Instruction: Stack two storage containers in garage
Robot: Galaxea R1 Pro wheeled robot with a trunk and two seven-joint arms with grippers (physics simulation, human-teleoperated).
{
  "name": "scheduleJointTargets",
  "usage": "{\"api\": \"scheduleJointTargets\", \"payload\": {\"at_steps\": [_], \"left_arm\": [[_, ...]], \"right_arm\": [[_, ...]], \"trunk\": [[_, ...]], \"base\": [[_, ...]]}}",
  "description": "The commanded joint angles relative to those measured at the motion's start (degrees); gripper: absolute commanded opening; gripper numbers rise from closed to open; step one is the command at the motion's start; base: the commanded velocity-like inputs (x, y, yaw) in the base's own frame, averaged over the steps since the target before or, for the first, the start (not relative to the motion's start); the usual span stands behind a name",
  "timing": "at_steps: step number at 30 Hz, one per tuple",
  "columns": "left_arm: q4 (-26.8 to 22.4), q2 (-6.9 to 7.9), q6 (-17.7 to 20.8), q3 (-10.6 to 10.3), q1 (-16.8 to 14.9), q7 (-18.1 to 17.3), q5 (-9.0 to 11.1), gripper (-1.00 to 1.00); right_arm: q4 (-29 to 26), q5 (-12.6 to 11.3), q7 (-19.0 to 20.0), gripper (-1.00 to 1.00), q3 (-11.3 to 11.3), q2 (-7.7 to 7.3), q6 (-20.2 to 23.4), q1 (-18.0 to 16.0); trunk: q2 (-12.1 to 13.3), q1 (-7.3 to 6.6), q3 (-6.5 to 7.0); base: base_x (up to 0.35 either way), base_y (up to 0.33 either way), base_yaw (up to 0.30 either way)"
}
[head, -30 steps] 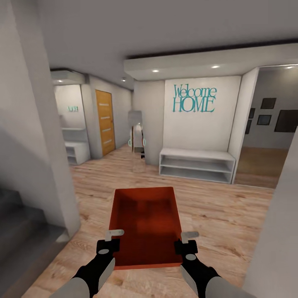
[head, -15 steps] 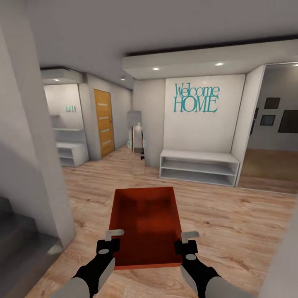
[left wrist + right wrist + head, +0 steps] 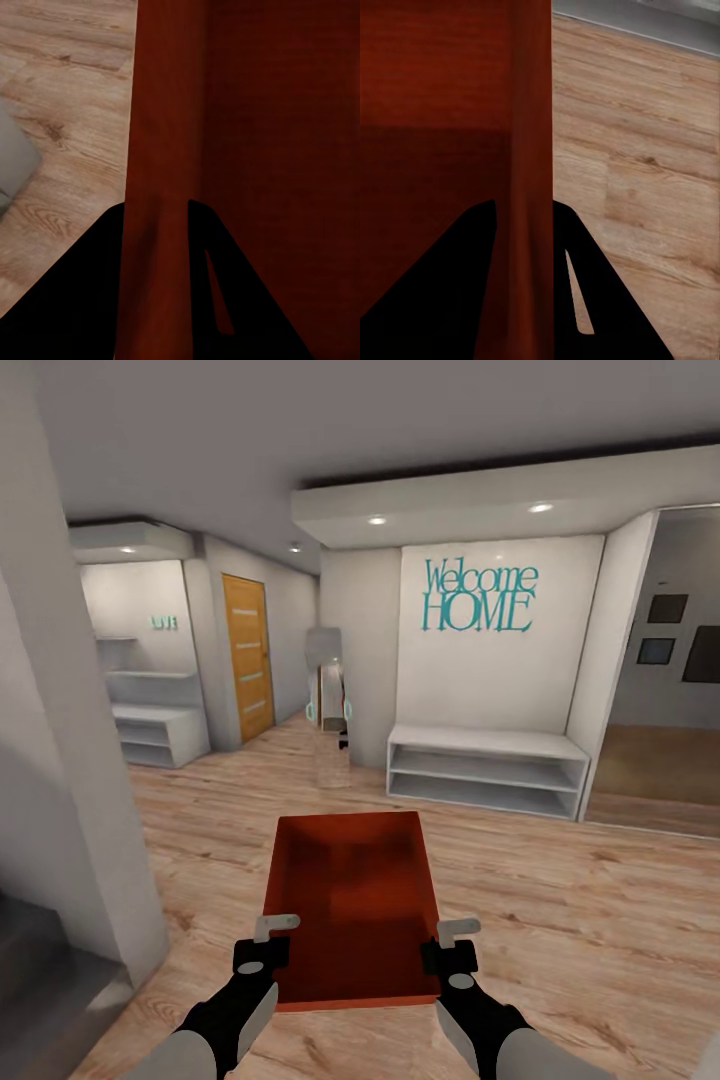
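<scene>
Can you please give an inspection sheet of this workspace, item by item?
Surface: light wood-plank floor.
Job's things: one orange-red bin, open top, empty, carried above the floor.
Clutter: nothing seen.
Grippers: left tool shut on the bin's left wall; right tool shut on its right wall.
Cables: nothing seen.
Surroundings: white bench under a Welcome HOME sign, wooden door, grey pillar at left.

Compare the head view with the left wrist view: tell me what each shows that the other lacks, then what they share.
Head view alone: the Welcome HOME sign, the white bench shelf, the orange door, and the right gripper on the bin's other wall. Left wrist view alone: close up, dark fingers straddling one wall. Shared: the orange-red storage container, the left gripper and the wood-plank floor.
</scene>
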Motion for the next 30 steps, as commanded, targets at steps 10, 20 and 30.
{"api": "scheduleJointTargets", "payload": {"at_steps": [10, 20, 30], "left_arm": [[-0.2, 0.42, -2.0, 0.3, 0.0, 0.7, -0.7, -1.00], [-0.3, 0.26, -2.3, 0.3, 0.0, 0.7, -0.8, -1.00], [-0.3, 0.33, -2.4, 0.3, 0.0, 0.7, -0.8, -1.00]], "right_arm": [[0.1, -1.1, 0.9, -1.00, -1.1, -0.01, -0.1, -0.1], [0.1, -1.1, 0.8, -1.00, -1.1, -0.02, -0.1, -0.1], [0.1, -1.0, 0.8, -1.00, -1.1, -0.10, -0.1, -0.1]], "trunk": [[-0.1, 0.04, -0.08], [-0.1, 0.04, -0.08], [-0.1, 0.04, -0.08]], "base": [[0.324, 0.000, 0.000], [0.324, 0.000, 0.000], [0.324, 0.000, 0.000]]}}
